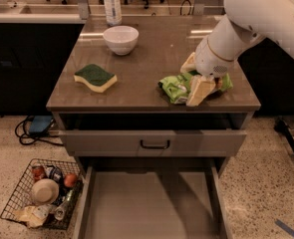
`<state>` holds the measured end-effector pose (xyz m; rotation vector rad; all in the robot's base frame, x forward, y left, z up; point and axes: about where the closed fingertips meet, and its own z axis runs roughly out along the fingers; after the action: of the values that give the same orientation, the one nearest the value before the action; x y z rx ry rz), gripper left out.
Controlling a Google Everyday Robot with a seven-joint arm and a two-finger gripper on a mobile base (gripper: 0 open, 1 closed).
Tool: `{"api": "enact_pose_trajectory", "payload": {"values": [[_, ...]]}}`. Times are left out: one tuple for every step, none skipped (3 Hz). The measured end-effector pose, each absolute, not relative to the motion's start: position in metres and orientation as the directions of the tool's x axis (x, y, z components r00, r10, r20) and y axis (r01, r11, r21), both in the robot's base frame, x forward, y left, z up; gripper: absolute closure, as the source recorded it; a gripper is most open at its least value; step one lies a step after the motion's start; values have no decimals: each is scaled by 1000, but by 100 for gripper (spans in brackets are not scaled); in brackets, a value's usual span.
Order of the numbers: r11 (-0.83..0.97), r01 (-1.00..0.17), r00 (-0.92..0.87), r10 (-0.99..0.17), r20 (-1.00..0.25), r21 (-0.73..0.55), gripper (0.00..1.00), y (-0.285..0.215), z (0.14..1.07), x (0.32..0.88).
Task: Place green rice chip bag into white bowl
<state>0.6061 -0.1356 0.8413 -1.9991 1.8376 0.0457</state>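
At the desk's front right corner the gripper (195, 77) straddles the green rice chip bag (174, 87), fingers apart, apparently to grasp it for the white bowl (120, 39).

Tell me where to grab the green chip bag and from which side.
Grip the green rice chip bag across its bunched middle, coming from above: it lies flat on the table, stretched left-right. The claw hangs right there.
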Motion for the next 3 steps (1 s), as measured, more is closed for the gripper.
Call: {"api": "enact_pose_trajectory", "payload": {"values": [[-38,-959,126,-945,-303,-280,65,-134,840,606],[-40,-960,127,-944,-303,-278,88,-133,838,606],[-42,-960,128,-944,-304,-276,100,-132,837,606]]}}
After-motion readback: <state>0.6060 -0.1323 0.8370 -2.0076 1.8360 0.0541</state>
